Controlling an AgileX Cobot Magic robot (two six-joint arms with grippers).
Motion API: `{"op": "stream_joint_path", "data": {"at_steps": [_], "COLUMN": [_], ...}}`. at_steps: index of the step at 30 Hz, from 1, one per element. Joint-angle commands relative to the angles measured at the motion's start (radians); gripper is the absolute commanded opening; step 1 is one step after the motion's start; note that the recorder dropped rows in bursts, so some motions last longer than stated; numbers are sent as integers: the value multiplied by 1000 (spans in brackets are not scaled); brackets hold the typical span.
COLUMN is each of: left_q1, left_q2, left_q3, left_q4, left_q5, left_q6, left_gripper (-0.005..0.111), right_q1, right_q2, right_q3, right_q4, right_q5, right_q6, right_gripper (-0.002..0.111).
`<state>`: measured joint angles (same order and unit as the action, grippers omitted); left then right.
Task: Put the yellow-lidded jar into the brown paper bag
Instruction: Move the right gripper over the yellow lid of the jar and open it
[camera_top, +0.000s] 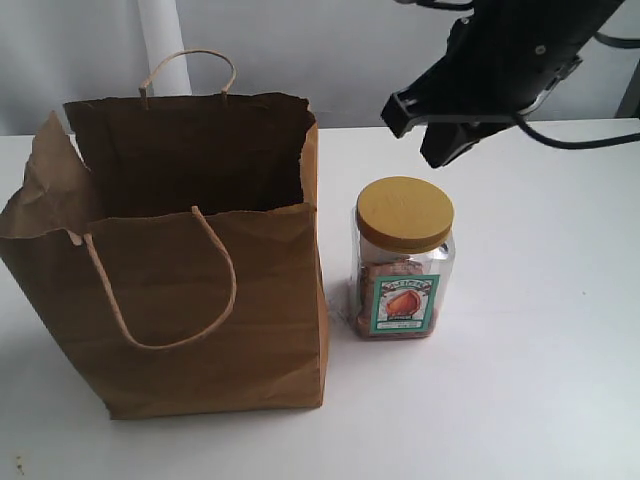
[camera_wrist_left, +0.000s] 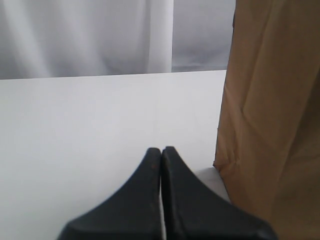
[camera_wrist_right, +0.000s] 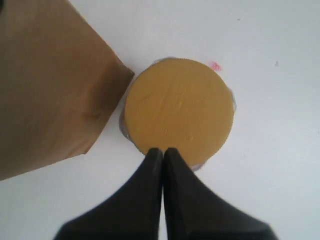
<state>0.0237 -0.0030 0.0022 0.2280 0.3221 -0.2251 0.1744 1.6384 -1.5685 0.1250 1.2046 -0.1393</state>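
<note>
The yellow-lidded jar (camera_top: 403, 262) stands upright on the white worktop (camera_top: 540, 380), about midway between the far and near edges and a little toward the right edge as the exterior view shows it. Its mustard lid (camera_top: 405, 212) is screwed on, and the teal-bordered label (camera_top: 404, 302) faces the near edge, with brownish contents visible through the clear wall.

Just beside it, toward the left edge, stands the brown paper bag (camera_top: 200, 300), upright and open-mouthed, much taller than the jar. Whether the two touch I cannot tell. The bag's rim is ragged; one cord handle (camera_top: 232, 285) droops down the near face and the other (camera_top: 190, 52) stands up at the far side.

The right gripper (camera_wrist_right: 162, 151) hovers above the jar on its far-edge side, clear of the lid, its two black fingers pressed together with no gap and nothing between them. A small pink speck (camera_wrist_right: 215, 66) marks the worktop beside the jar.

The left gripper (camera_wrist_left: 161, 150) sits low over bare worktop next to a creased side wall of the bag, near its bottom corner. Its fingers are likewise closed against each other, holding nothing. A pale curtain (camera_wrist_left: 85, 35) hangs beyond the far edge.
</note>
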Motion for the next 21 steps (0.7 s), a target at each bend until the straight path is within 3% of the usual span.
{"op": "stream_joint_path", "data": {"at_steps": [1, 8, 12, 13, 17, 18, 21], "left_q1": [-3, -3, -3, -3, -3, -3, -3], "left_q2": [3, 3, 3, 3, 3, 3, 3], "left_q3": [-2, -2, -2, -2, -2, -2, -2], "left_q4": [-4, -4, -4, -4, -4, -4, -4], "left_q5": [-6, -6, -6, -6, -6, -6, -6], "left_q6": [-4, -4, -4, -4, -4, -4, -4], "left_gripper": [1, 1, 1, 1, 1, 1, 1], "right_q1": [-3, -3, -3, -3, -3, -3, -3], "right_q2": [61, 63, 63, 63, 63, 63, 63], "right_q3": [-10, -10, -10, -10, -10, -10, -10], "right_q4": [-7, 5, -17, -28, -28, -28, -28], "right_q5": [1, -22, -24, -24, -24, -24, -24], "right_q6": [-17, -17, -38, -40, -17, -11, -11], "right_gripper": [0, 2, 33, 52, 97, 105, 105]}}
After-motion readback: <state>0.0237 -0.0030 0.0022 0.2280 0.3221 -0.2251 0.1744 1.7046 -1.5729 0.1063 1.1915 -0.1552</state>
